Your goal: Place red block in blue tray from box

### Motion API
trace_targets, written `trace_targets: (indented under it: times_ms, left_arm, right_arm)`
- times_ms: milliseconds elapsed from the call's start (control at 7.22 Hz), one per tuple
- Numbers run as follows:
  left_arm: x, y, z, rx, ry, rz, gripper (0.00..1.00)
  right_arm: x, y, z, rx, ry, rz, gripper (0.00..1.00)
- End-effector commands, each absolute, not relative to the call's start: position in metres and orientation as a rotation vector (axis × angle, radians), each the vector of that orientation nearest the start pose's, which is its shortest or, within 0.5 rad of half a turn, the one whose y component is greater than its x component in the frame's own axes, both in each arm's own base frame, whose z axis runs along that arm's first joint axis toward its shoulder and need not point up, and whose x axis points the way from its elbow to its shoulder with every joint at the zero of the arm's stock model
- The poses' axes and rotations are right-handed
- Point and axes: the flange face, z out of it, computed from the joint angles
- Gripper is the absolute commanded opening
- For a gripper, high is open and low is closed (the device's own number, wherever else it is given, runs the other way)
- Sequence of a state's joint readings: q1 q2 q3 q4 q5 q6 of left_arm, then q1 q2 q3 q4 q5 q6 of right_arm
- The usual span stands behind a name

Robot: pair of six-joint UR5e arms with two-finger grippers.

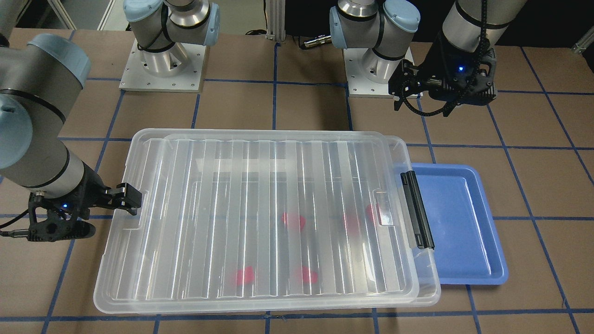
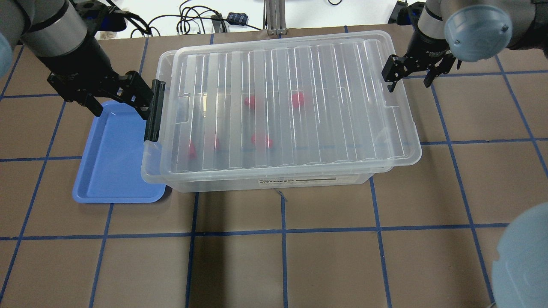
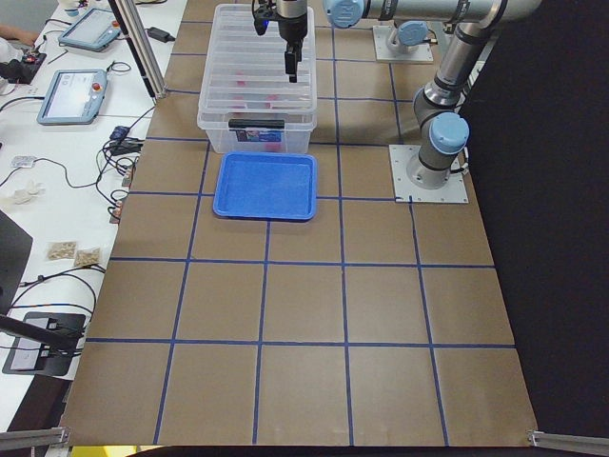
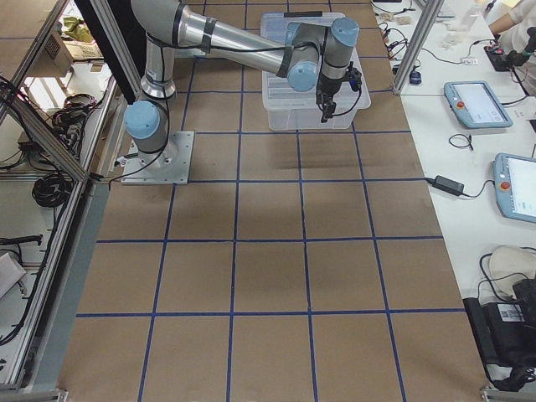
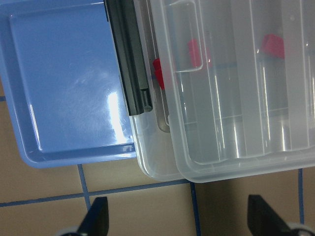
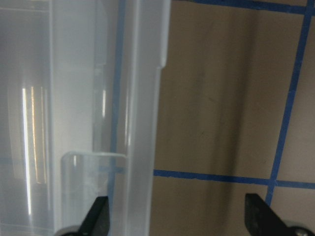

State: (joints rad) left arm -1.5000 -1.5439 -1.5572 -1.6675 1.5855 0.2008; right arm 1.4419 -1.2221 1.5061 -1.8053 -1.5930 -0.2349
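The box [image 2: 278,102] is a clear bin with its ribbed lid [image 1: 260,208] on and a black latch bar [image 2: 155,111] at one end. Several red blocks [image 2: 297,99] show blurred through the lid, and also in the front view [image 1: 293,221] and the left wrist view [image 5: 273,45]. The blue tray [image 2: 113,162] lies empty beside the latch end, as the left wrist view [image 5: 64,83] confirms. My left gripper [image 2: 115,100] is open and empty above the tray's far edge, next to the latch. My right gripper [image 2: 409,77] is open and empty, straddling the lid's opposite end edge [image 6: 142,123].
Brown table with blue tape grid [image 2: 282,231]. The two arm bases [image 1: 162,60] stand on the robot's side of the box. A side bench with tablets and cables [image 3: 71,95] runs beyond the table's far edge.
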Motion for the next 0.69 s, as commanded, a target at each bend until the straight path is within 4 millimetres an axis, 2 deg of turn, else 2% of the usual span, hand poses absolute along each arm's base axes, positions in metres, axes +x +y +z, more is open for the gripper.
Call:
trace_targets:
  times_ms: [0, 138, 554]
  left_arm:
    - [-0.097, -0.485, 0.495, 0.202, 3.127, 0.101, 1.00]
    - [-0.097, -0.485, 0.495, 0.202, 3.125, 0.101, 1.00]
    - [-0.097, -0.487, 0.491, 0.203, 3.127, 0.113, 1.00]
  right_arm:
    - [0.031, -0.628, 0.342, -0.164, 3.157, 0.091, 0.96]
    - [0.028, -0.629, 0.341, -0.159, 3.158, 0.092, 0.96]
    - [-0.024, -0.635, 0.344, -0.195, 3.167, 0.018, 0.98]
